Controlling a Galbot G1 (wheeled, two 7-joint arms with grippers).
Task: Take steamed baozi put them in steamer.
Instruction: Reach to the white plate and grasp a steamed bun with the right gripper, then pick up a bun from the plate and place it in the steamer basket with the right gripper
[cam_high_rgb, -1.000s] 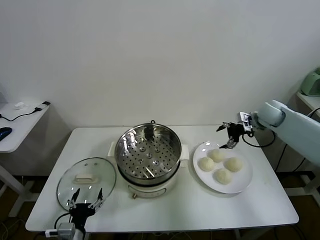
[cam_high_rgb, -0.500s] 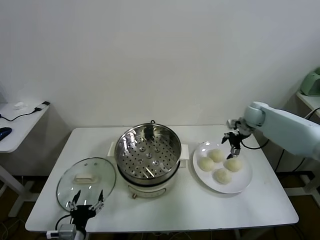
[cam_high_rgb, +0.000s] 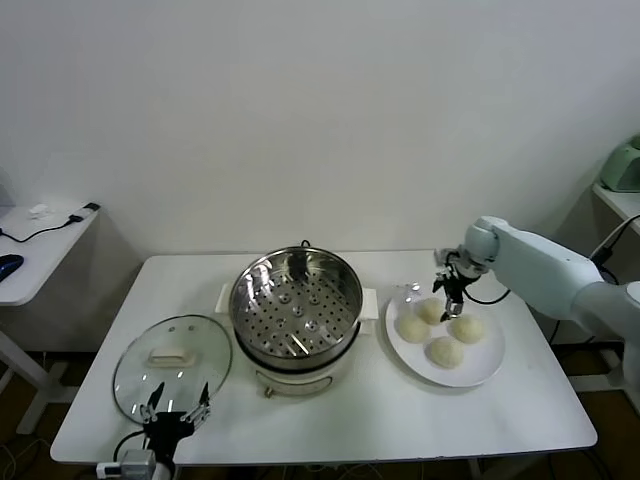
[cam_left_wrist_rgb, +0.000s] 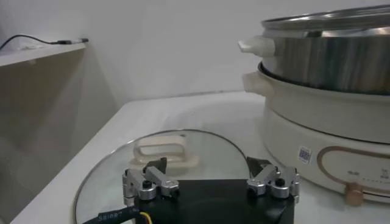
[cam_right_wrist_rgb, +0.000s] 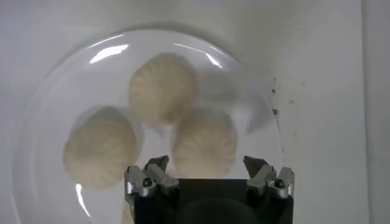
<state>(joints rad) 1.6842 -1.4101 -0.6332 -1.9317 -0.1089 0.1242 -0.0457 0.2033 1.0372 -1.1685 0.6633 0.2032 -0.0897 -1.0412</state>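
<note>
Right gripper (cam_high_rgb: 452, 296) hanging jaws wide, empty, right above the plate (cam_high_rgb: 487, 363), lined up on the baozi (cam_high_rgb: 433, 310) farthest back, probably for a straight drop. All four baozi on plate, steamer empty. Left gripper (cam_high_rgb: 172, 408) parked open near the lid (cam_high_rgb: 171, 361).

A glass lid (cam_high_rgb: 172, 366) with a white handle (cam_high_rgb: 168, 355) is lying flat on the white table (cam_high_rgb: 330, 420), toward its near left corner. A white plate (cam_high_rgb: 482, 366) is sitting at the table's right side. A side desk (cam_high_rgb: 40, 250) is standing at far left, carrying a black cable (cam_high_rgb: 48, 229). A pale green appliance (cam_high_rgb: 622, 165) is resting at far right.
</note>
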